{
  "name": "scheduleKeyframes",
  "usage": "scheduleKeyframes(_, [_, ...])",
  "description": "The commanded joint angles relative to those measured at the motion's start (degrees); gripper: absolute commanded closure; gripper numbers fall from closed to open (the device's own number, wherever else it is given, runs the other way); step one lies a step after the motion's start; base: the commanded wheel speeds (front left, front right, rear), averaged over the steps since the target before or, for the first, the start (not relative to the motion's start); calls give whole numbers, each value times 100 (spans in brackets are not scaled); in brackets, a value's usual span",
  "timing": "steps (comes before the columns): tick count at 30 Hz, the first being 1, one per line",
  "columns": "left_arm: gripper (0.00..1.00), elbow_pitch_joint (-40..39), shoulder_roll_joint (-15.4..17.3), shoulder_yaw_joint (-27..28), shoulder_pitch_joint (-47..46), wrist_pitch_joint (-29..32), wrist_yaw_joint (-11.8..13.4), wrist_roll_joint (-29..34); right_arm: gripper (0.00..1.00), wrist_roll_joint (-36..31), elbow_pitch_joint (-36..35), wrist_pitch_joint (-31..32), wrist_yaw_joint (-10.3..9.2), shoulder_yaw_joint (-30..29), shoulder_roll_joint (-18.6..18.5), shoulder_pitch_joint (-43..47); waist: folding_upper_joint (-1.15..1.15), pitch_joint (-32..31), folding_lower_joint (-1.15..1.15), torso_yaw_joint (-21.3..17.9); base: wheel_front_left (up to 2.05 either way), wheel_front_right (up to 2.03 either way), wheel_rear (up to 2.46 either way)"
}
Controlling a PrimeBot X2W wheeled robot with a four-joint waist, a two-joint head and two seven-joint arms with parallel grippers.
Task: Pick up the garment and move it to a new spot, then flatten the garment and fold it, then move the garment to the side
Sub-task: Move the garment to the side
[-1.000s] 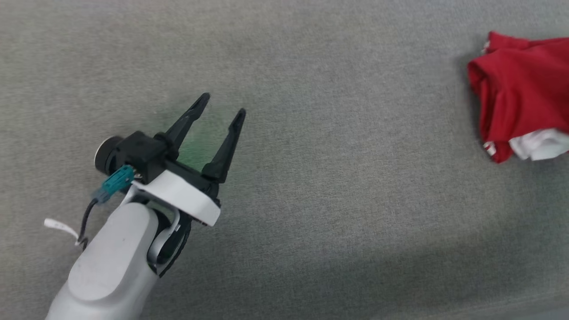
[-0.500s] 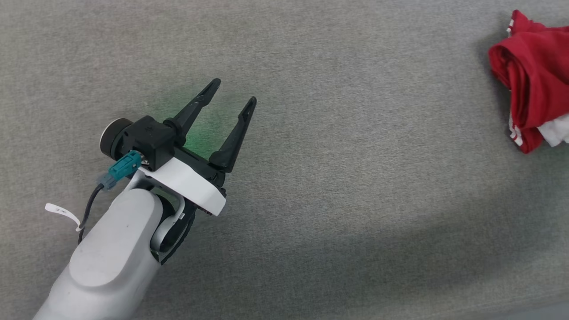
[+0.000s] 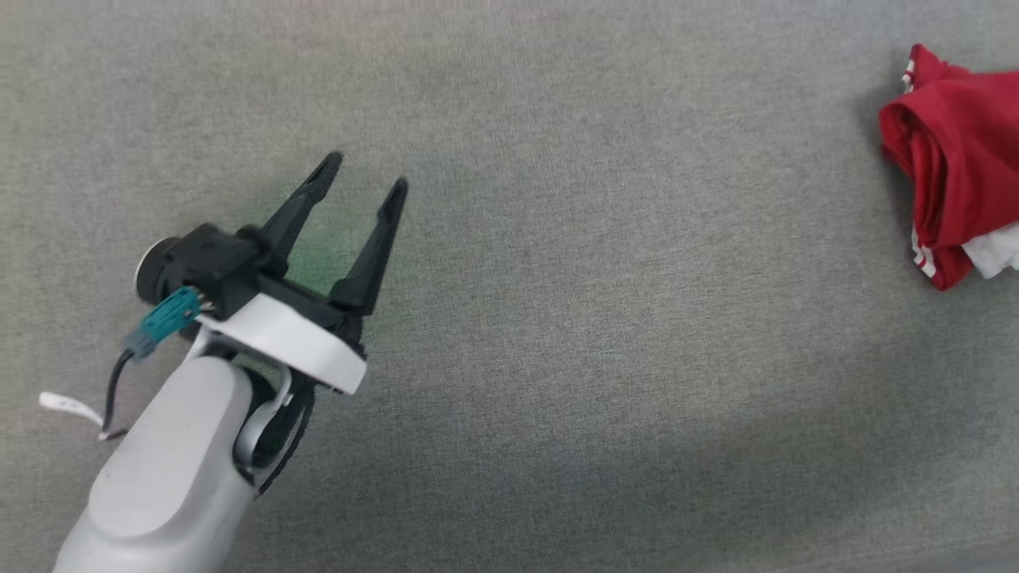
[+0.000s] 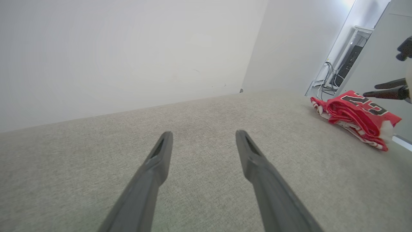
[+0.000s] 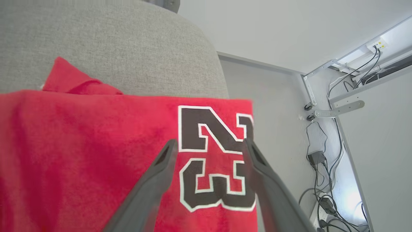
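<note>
1. The grey fabric surface [image 3: 557,318] spread under both my grippers, bare beneath my left one.
2. The garment [image 3: 951,183] lay in a red bundle, doubled over in layers, with a bit of white sleeve showing. It was well off to the right of my left gripper, directly below my right one, and close to the surface's rounded corner.
3. My left gripper [image 3: 365,173] hovered low over the bare cloth with its jaws wide and nothing between them.
4. My right gripper [image 5: 210,143] hung just over the bundle with its jaws spread wide. Through the gap I looked down on the flat red top layer, and I saw no cloth pinched between the fingers [image 5: 151,190].
5. The black, white-outlined "23" print [image 5: 215,158] sat face up between those fingers.
6. With the shirt layered and parked at the edge, I judged this to be the last step, moving it aside, with the shirt lying free of my grip.
7. The next move called for lifting my right gripper straight up, jaws kept wide, so that no fingertip dragged the top layer open. My left had nothing to do.
</note>
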Motion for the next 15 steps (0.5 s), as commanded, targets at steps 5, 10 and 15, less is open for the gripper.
scheduleKeyframes(5, [0, -74, -1, 323, 374, -28, -19, 14, 0, 423, -11, -280, -12, 99, 28, 142, 0, -291, 0, 91, 0, 0, 0])
scheduleKeyframes(10, [0, -92, -57, 664, 704, -28, -19, 27, 0, 784, -240, -602, -13, 312, 112, 374, 0, -568, 0, 213, 0, 0, 0])
scheduleKeyframes(15, [0, -99, -89, 970, 964, -28, -19, 88, 0, 1108, -516, -837, -13, 506, 222, 655, 0, -801, 0, 310, 0, 0, 0])
